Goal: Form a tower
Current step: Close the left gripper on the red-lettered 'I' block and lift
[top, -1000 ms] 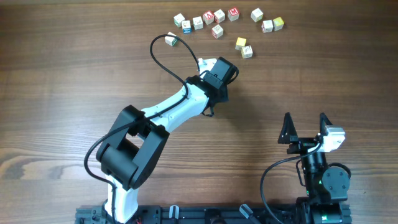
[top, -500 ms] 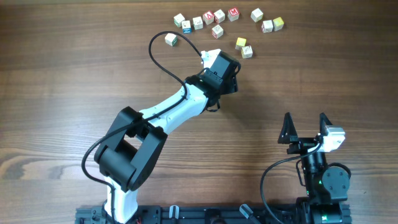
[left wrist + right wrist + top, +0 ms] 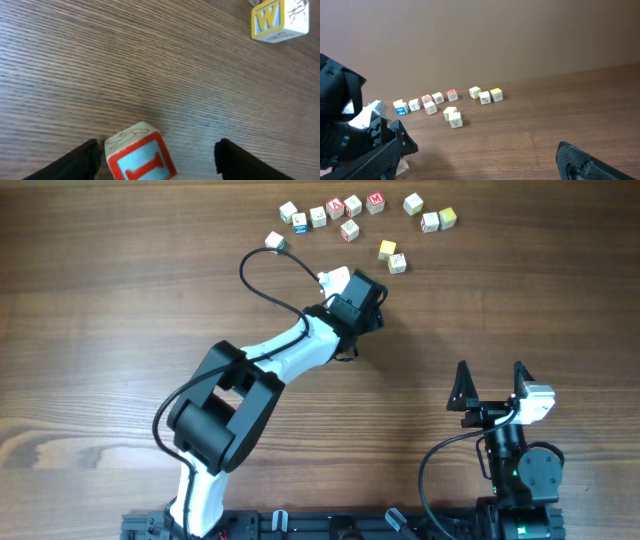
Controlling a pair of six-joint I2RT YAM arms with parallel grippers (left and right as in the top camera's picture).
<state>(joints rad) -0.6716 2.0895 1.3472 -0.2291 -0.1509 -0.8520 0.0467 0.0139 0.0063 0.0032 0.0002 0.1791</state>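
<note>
My left gripper (image 3: pixel 157 152) is open low over the table, its jaws astride a single wooden cube with a red letter I (image 3: pixel 141 159). That cube sits close to the left finger (image 3: pixel 80 160), with a wide gap to the right finger (image 3: pixel 240 160). In the overhead view the left wrist (image 3: pixel 357 297) hides this cube. From the right wrist view it peeks out under the left arm as a pale cube (image 3: pixel 402 167). No tower shows in any view; every cube I see lies singly. My right gripper (image 3: pixel 491 372) is open and empty at the near right.
A cube with a yellow W (image 3: pixel 277 19) lies just beyond the left gripper. Several loose letter cubes (image 3: pixel 352 207) are scattered along the far edge, two of them nearer (image 3: pixel 392 256). One cube (image 3: pixel 274 242) lies by the left arm's cable (image 3: pixel 250 255).
The left jaws have spread apart and let go of the red I cube. The left arm's elbow has swung right and farther from the base; the wrist has barely moved. The right arm is unchanged.
</note>
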